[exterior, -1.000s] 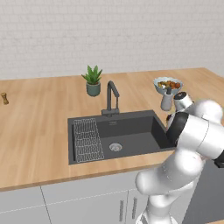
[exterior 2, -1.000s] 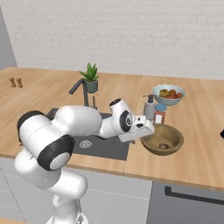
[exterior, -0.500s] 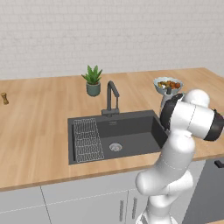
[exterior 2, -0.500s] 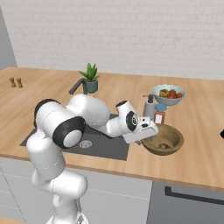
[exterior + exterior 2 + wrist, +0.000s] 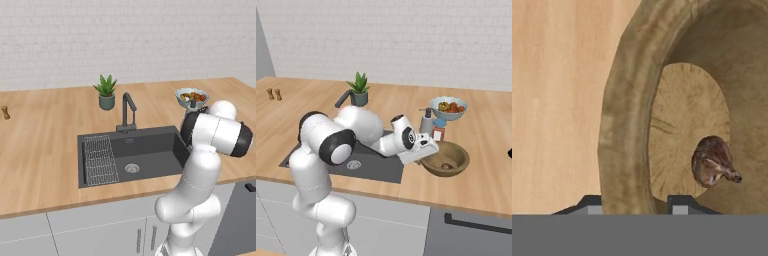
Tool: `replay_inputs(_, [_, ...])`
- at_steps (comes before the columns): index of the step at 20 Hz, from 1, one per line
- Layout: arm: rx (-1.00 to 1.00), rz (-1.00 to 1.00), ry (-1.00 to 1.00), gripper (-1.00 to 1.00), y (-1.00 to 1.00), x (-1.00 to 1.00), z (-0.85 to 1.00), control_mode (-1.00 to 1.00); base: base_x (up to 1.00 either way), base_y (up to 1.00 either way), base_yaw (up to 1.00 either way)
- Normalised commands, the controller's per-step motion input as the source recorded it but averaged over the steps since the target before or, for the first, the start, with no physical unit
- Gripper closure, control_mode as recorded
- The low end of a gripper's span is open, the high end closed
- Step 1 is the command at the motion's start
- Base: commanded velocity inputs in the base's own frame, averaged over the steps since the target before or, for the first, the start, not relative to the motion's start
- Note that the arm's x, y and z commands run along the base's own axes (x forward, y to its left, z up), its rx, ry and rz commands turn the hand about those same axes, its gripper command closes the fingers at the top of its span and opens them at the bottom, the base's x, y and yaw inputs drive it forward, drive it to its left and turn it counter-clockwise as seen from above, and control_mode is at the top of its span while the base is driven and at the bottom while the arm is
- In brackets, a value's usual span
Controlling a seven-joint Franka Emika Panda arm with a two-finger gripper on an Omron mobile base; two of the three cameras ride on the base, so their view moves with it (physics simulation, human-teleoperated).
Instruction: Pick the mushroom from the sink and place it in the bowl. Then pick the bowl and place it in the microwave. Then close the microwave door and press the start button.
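The tan wooden bowl sits on the counter just right of the sink, and the small brown mushroom lies inside it. My gripper is at the bowl's near left rim. In the hand view the thick rim of the bowl runs between my two fingertips, which stand one on each side and close against it, so the gripper is shut on the rim. The mushroom rests on the bowl's floor just past the rim. The sink holds a wire rack. The microwave is out of view.
A soap bottle and a small jar stand just behind the wooden bowl. A pale bowl of fruit is farther back. The faucet and a potted plant stand behind the sink. Two shakers sit far left.
The jaws have narrowed from wide open onto the bowl's rim. The arm's elbow has swung upward and the hand has settled lower at the bowl's left edge.
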Motion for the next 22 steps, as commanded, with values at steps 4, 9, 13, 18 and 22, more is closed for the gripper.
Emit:
replay_inputs(4, [0.00,0.05,-0.07,1.00,0.71,-0.33,1.00,-1.00,0.00,0.00,0.00])
replay_inputs(9, [0.00,0.11,-0.01,1.00,1.00,-0.26,1.00,-1.00,0.00,0.00,0.00])
replay_inputs(13, [0.00,0.09,0.00,1.00,0.94,-0.20,1.00,-1.00,0.00,0.00,0.00])
replay_inputs(18, [0.00,0.12,0.00,1.00,0.61,-0.43,1.00,-1.00,0.00,0.00,0.00])
replay_inputs(22, [0.06,0.16,0.00,1.00,0.38,-0.51,1.00,-1.00,0.00,0.00,0.00])
